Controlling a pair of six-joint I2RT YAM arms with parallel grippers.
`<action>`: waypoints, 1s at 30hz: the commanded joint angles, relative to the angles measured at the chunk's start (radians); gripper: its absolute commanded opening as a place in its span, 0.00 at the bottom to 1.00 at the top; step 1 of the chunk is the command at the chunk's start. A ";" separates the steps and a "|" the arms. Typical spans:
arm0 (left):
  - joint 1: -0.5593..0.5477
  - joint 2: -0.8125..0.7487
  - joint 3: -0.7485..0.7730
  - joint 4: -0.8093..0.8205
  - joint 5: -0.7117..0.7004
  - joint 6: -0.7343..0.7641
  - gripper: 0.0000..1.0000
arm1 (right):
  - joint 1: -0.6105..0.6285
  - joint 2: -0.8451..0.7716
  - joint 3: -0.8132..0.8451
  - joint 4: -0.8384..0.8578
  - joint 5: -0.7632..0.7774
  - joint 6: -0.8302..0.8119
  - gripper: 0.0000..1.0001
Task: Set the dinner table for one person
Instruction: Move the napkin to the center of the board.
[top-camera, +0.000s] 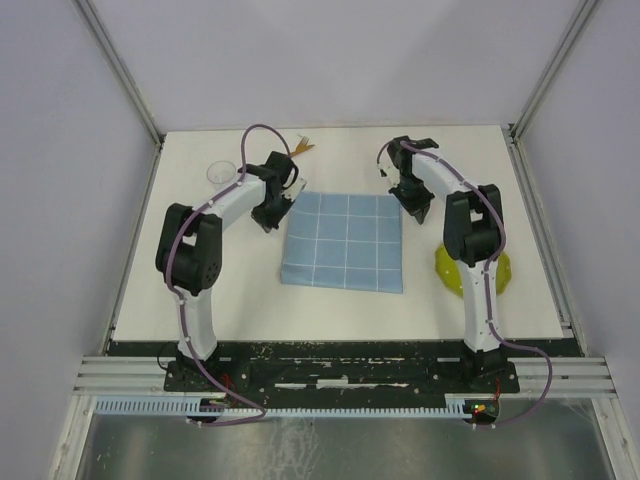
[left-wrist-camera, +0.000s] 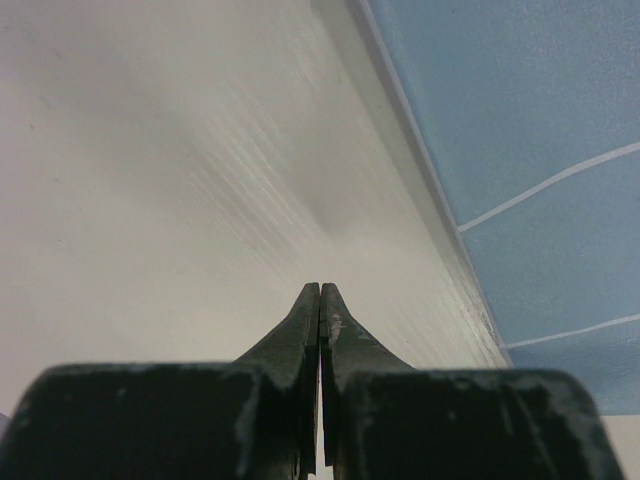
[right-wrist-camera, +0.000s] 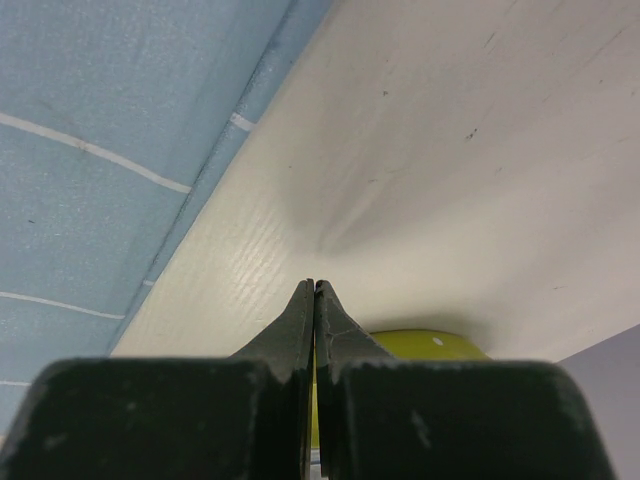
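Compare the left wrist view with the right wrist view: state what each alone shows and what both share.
Only the left wrist view shows the left claw, shut with its tips pressed together above bare tabletop. Only the right wrist view shows the right claw, also shut, and part of a yellow-green round plate just beyond it. Both show the large off-white matte rectangular dinner table and an edge of the light-blue white-gridded cloth lying on it, at the right of the left wrist picture and at the left of the right wrist picture.
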 joint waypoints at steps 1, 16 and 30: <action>0.014 -0.002 0.056 -0.002 0.002 0.020 0.03 | -0.001 0.029 0.066 -0.015 -0.033 0.009 0.01; 0.068 -0.083 0.034 -0.050 -0.034 -0.006 0.03 | -0.001 0.147 0.215 -0.052 -0.094 0.032 0.02; 0.117 -0.171 0.053 -0.075 -0.013 0.028 0.03 | 0.048 0.203 0.311 -0.085 -0.144 0.042 0.02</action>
